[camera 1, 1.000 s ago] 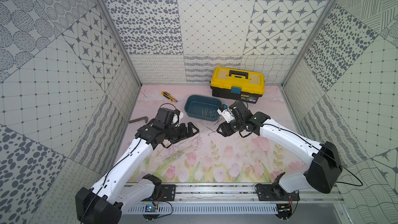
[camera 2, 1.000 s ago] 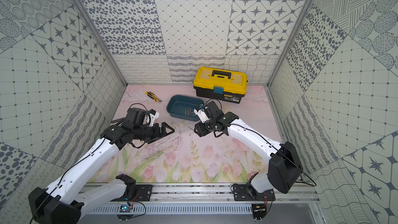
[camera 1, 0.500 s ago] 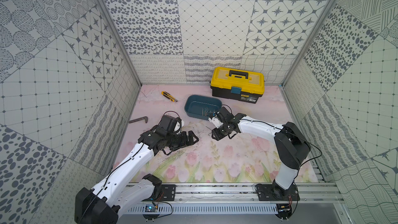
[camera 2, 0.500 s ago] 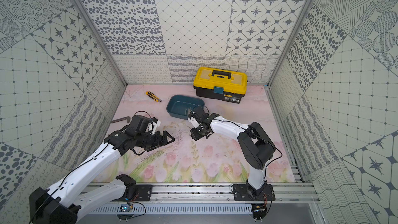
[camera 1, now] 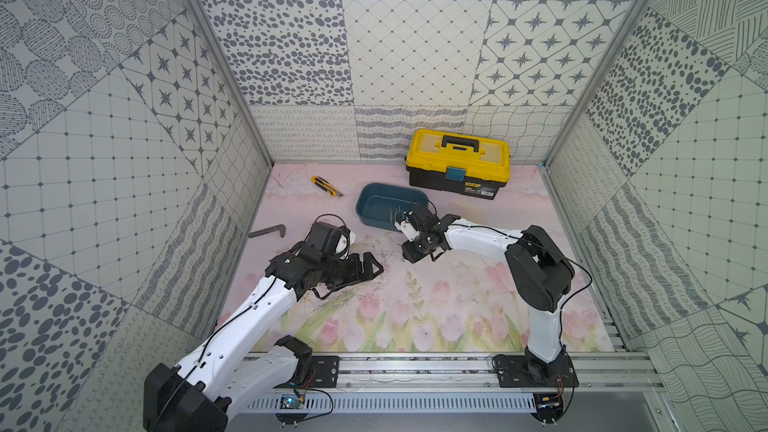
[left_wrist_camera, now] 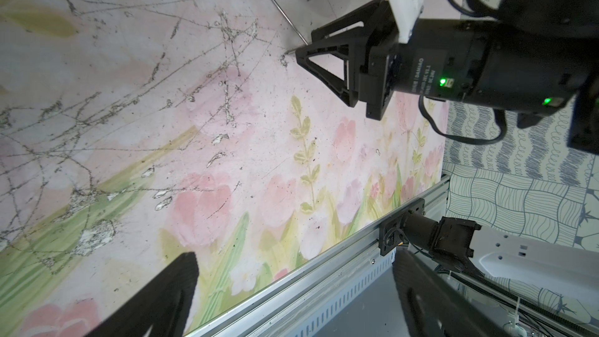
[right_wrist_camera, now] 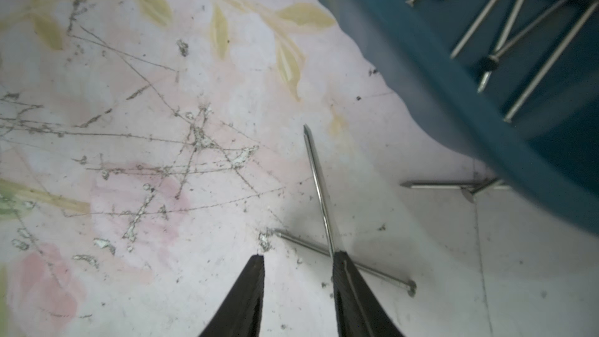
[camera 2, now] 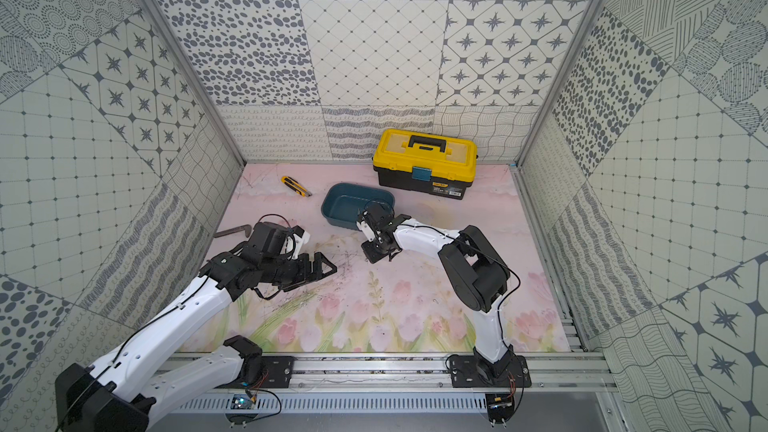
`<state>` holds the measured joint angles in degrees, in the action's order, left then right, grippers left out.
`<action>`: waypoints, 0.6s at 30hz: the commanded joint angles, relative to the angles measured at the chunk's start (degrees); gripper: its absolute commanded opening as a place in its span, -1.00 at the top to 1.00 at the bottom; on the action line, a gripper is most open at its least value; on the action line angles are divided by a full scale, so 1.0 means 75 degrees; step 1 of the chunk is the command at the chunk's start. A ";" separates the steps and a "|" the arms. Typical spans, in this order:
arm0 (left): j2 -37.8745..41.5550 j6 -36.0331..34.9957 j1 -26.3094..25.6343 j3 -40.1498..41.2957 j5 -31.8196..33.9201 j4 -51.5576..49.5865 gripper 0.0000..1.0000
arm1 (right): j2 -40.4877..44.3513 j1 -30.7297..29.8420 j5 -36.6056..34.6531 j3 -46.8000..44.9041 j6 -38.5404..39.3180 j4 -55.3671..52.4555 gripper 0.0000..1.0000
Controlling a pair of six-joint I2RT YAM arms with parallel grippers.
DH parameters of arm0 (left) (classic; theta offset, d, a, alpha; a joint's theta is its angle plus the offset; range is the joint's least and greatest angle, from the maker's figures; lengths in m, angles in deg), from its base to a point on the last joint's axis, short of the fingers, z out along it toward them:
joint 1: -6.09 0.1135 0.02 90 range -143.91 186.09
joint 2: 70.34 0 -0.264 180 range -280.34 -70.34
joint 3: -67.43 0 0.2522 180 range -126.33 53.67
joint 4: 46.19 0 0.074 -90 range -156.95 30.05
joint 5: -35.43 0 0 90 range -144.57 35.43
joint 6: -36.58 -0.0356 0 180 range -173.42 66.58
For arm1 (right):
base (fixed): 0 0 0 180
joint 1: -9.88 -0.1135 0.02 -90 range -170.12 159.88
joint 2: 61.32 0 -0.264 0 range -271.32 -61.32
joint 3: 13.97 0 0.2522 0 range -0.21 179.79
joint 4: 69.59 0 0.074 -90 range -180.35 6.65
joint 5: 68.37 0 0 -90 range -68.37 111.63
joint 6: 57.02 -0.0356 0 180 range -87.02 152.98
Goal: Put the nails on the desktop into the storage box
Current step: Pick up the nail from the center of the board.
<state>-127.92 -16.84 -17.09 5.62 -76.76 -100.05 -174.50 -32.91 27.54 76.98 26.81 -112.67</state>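
The teal storage box [camera 1: 376, 218] [camera 2: 340, 218] sits mid-desktop with several nails [right_wrist_camera: 518, 27] inside. More nails lie on the desktop [camera 1: 457, 276] just in front of it. My right gripper [camera 1: 411, 253] [camera 2: 372, 255] [right_wrist_camera: 298, 257] points down at them, jaws a little apart with nothing between them. One nail [right_wrist_camera: 316, 183] runs up against a finger [right_wrist_camera: 353, 290], crossing a second nail [right_wrist_camera: 382, 275]. Two more nails [right_wrist_camera: 437, 184] lie by the box wall [right_wrist_camera: 421, 59]. My left gripper [camera 1: 365, 270] [camera 2: 322, 265] [left_wrist_camera: 298, 293] hovers wide open and empty left of them.
A yellow-and-black toolbox [camera 1: 457, 160] stands at the back wall. A yellow utility knife [camera 1: 327, 185] lies back left, and a dark L-shaped bar [camera 1: 268, 231] lies by the left wall. The metal rail [camera 1: 415, 367] runs along the front edge. Patterned walls close in three sides.
My right gripper has moved left, come down to the desktop nails and narrowed its jaws. The left gripper has shifted slightly toward the front, still wide open.
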 commanded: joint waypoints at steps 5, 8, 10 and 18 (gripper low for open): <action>-0.0056 -0.0270 -0.0014 -0.0182 -0.0107 -0.0284 -0.99 | -0.0492 -0.0033 -0.0187 0.0430 0.0007 0.0335 0.33; -0.0057 -0.0277 0.0002 -0.0161 -0.0101 -0.0309 -0.99 | -0.0601 -0.0028 -0.0275 0.0467 0.0015 0.0335 0.36; -0.0051 -0.0272 -0.0006 -0.0170 -0.0111 -0.0286 -0.99 | -0.0622 -0.0026 -0.0313 0.0439 0.0043 0.0310 0.38; -0.0084 -0.0254 -0.0006 -0.0159 -0.0125 -0.0256 -0.99 | -0.0665 -0.0046 -0.0642 0.0169 0.0386 -0.0074 0.79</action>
<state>-128.36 -17.24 -17.09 4.98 -76.92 -100.16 -177.96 -32.91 24.81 79.28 28.27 -111.71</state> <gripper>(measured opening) 0.992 0.121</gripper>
